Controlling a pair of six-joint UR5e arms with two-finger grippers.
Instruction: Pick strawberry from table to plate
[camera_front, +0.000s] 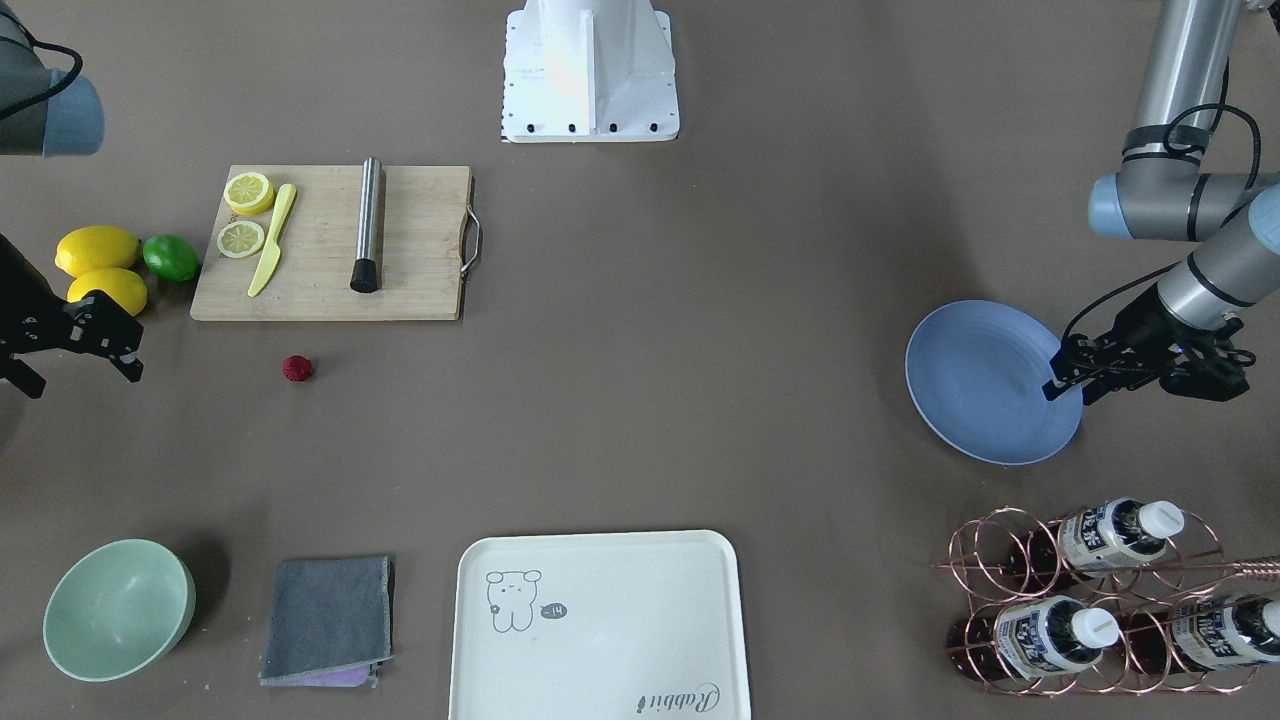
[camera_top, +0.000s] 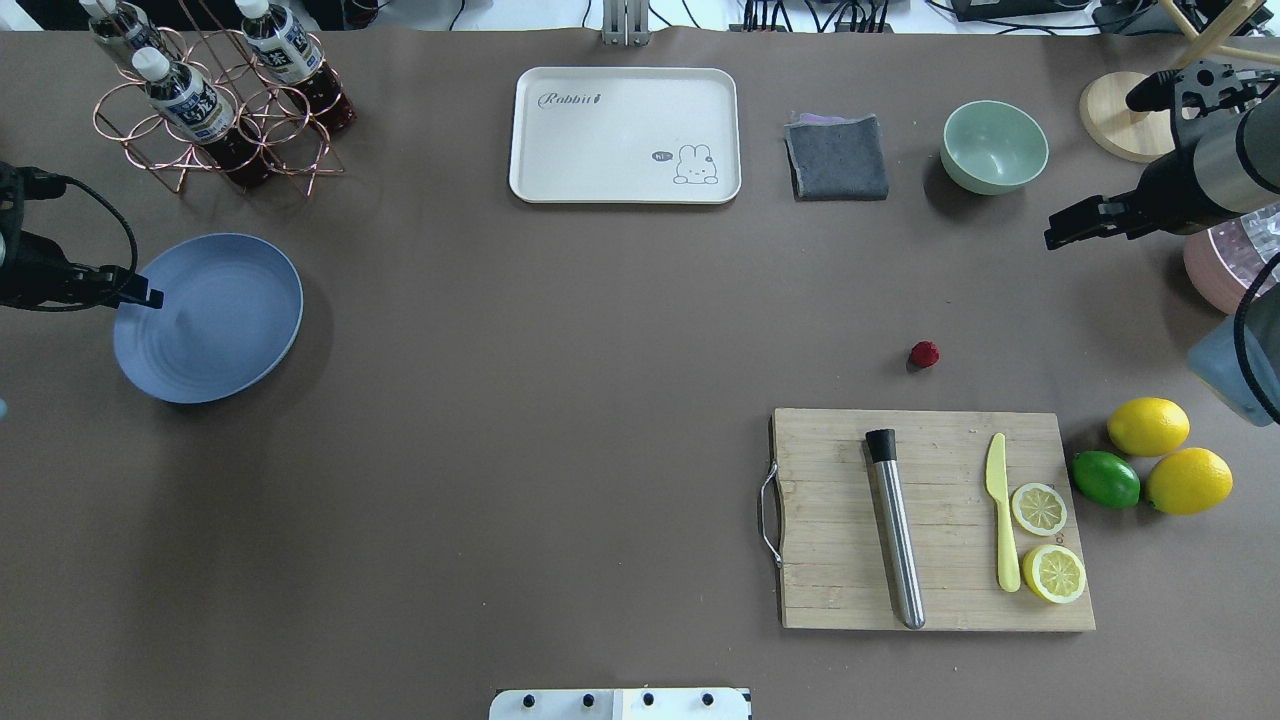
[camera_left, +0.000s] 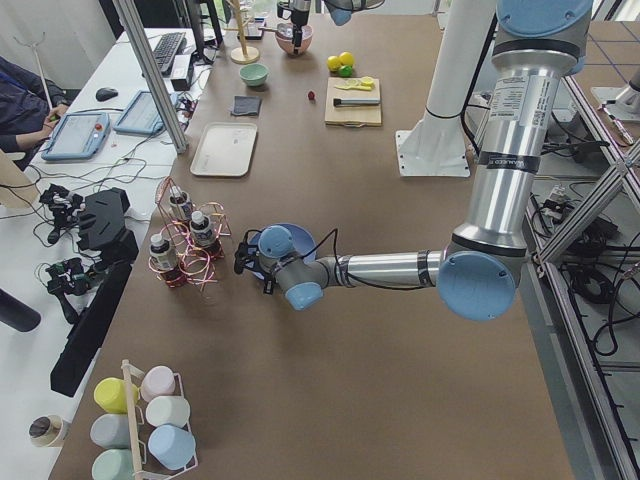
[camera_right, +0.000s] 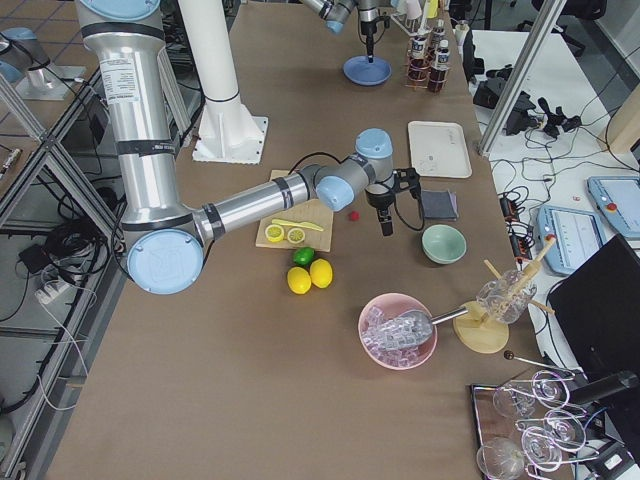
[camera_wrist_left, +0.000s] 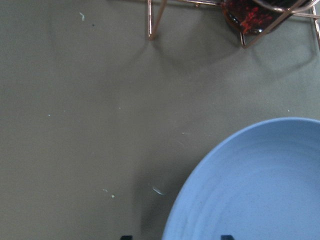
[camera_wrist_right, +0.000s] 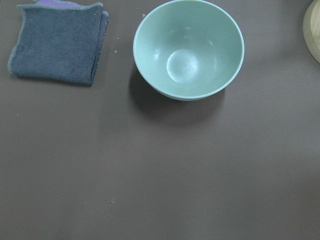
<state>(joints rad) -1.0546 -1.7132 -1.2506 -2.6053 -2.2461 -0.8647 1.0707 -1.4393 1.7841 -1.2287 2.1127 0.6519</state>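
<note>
The strawberry (camera_front: 296, 368) (camera_top: 924, 354) (camera_right: 353, 214), small and dark red, lies on the bare table (camera_top: 560, 400) just beyond the cutting board. The blue plate (camera_front: 985, 385) (camera_top: 215, 320) (camera_wrist_left: 260, 190) sits far off on the robot's left side. My left gripper (camera_front: 1068, 392) (camera_top: 150, 297) hangs over the plate's outer rim, open and holding nothing; its two tips show apart at the bottom of the left wrist view. My right gripper (camera_front: 85, 372) (camera_top: 1050, 238) (camera_right: 388, 225) hovers open and empty beside the mint bowl, a short way from the strawberry.
A wooden cutting board (camera_top: 940, 450) carries a steel cylinder (camera_top: 895, 530), a yellow knife and two lemon halves. Two lemons (camera_top: 1148, 426) and a lime sit beside it. A mint bowl (camera_top: 995, 146), grey cloth (camera_top: 838, 157), cream tray (camera_top: 625, 135) and bottle rack (camera_top: 215, 100) line the far edge.
</note>
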